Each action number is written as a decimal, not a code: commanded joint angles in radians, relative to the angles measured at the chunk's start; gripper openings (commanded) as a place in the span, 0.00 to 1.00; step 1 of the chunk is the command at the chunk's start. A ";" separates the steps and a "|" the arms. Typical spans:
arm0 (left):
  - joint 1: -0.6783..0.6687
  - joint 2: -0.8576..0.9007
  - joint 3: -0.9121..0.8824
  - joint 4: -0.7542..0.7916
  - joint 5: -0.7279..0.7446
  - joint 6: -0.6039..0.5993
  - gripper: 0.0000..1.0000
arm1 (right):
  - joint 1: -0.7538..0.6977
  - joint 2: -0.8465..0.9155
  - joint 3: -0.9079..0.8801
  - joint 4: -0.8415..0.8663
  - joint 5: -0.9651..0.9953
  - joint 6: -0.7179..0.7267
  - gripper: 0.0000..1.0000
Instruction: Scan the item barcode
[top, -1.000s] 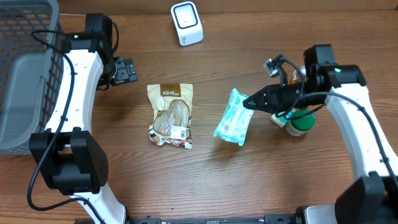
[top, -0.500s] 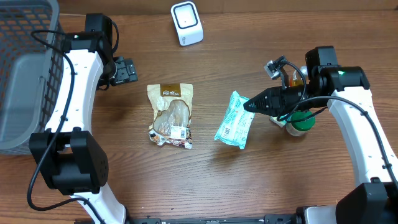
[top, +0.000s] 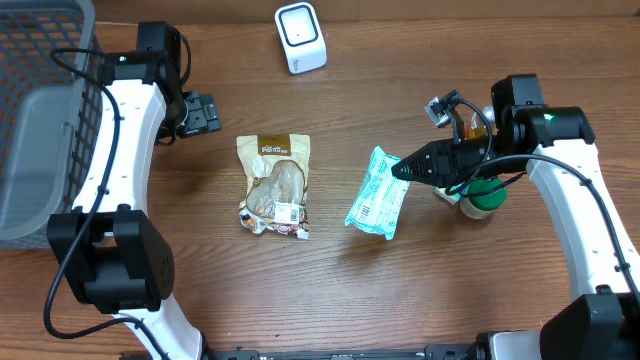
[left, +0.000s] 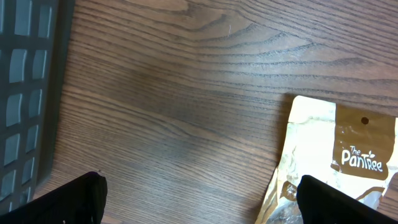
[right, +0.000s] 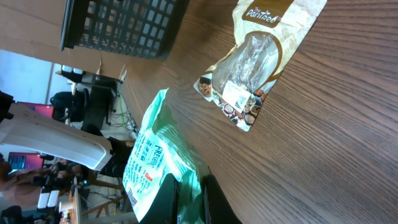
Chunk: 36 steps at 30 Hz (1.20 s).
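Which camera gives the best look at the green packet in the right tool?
Overhead: the whole green packet shows, printed side up, with the right tool pinching its edge. The right wrist view shows it close, but cropped and at a slant. The left wrist view misses it entirely.

Grey basket (top: 30, 40) at the left edge (mesh-sided); green-capped bottle (top: 487, 197) far right.

A brown wood-grain table (top: 330, 300) lies evenly lit, with a bright, cluttered room beyond its edge.
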 joint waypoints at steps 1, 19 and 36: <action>-0.007 -0.015 0.016 0.001 -0.013 0.004 0.99 | 0.003 -0.021 0.005 0.003 -0.031 -0.008 0.04; -0.007 -0.015 0.016 0.001 -0.013 0.003 1.00 | 0.003 -0.021 0.005 0.003 -0.026 -0.008 0.04; -0.007 -0.015 0.016 0.001 -0.013 0.004 1.00 | 0.003 -0.021 0.005 -0.003 0.002 -0.007 0.04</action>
